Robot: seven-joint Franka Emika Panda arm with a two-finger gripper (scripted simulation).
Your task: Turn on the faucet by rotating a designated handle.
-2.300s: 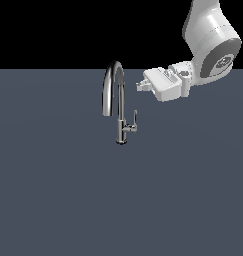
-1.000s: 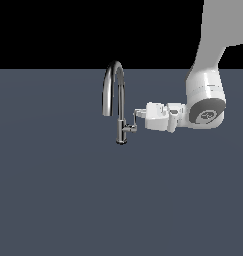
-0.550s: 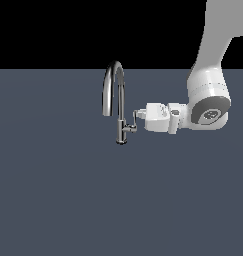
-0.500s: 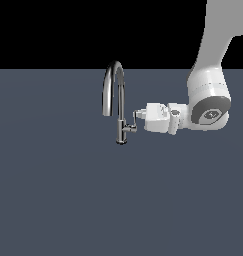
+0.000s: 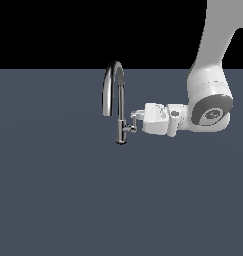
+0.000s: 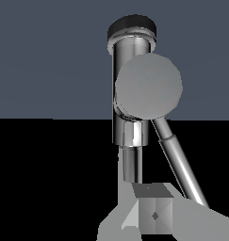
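Note:
The chrome gooseneck faucet (image 5: 114,90) stands upright on the grey surface on its dark base ring (image 5: 121,142). The handle (image 5: 130,128) is a small lever on a side stub on the exterior view's right of the body. My gripper (image 5: 135,117) reaches in level from the exterior view's right, its tips at the lever just above the stub. In the wrist view the faucet body (image 6: 130,122) is close, with the stub's round end cap (image 6: 149,87) and the thin lever (image 6: 177,157) slanting toward my fingertips (image 6: 153,214). The fingers sit together with nothing between them.
The flat dark grey surface (image 5: 58,200) spreads all around the faucet. My white forearm and wrist (image 5: 210,107) hang on the exterior view's right of the tap. Nothing else stands on the surface.
The arm came down from the upper right to handle height and moved left toward the faucet. Over the last half second the gripper edged slightly closer to the lever.

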